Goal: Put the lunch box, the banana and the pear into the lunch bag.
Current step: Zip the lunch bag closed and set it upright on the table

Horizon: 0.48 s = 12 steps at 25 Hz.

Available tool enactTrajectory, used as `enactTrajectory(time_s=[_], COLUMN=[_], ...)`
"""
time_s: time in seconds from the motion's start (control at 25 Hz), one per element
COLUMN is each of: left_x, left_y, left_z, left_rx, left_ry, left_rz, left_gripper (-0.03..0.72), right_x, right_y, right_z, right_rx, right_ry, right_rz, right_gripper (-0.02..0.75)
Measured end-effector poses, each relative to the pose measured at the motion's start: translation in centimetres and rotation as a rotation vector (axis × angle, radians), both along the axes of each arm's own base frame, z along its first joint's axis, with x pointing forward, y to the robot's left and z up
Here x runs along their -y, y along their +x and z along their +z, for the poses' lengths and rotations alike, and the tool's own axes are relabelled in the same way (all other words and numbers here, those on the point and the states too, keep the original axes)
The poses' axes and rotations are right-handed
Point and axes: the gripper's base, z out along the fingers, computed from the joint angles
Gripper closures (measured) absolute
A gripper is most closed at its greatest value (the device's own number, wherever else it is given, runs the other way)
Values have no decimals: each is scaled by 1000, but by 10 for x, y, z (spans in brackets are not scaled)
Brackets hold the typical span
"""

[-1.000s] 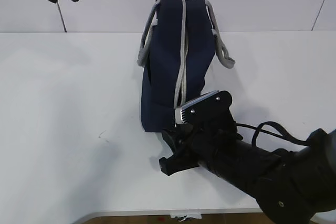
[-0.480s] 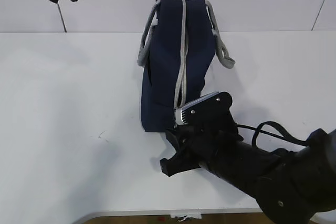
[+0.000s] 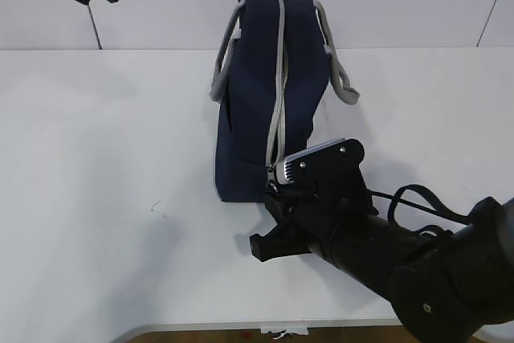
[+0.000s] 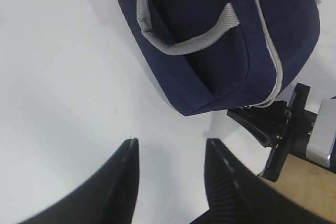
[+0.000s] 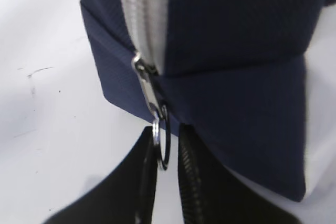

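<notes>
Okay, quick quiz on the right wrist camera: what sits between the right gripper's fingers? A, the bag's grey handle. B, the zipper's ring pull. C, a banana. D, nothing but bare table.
B: in the right wrist view the ring pull hanging from the lunch bag's zipper sits in the narrow gap between the right gripper's two dark fingers.

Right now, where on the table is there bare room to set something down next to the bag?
Free: the white tabletop left of the navy-blue fabric lunch bag, running to the near edge, and the strip right of the grey handles. Crowded: the bag's near end, where the right end effector closes around the zipper's ring pull.
</notes>
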Motion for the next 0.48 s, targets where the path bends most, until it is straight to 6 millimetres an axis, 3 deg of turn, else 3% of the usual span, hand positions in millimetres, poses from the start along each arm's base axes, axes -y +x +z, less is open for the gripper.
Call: enactTrajectory(time_s=[0.16, 0.36, 0.48], left_x=[0, 0, 0], left_y=[0, 0, 0], left_z=[0, 0, 0], left_rx=[0, 0, 0], left_ry=[0, 0, 0], left_rz=[0, 0, 0], left_gripper=[375, 381, 381], right_x=[0, 0, 0], right_y=[0, 0, 0], right_z=[0, 0, 0], right_rx=[0, 0, 0], right_ry=[0, 0, 0], right_rz=[0, -1, -1], right_gripper=[636, 737, 737])
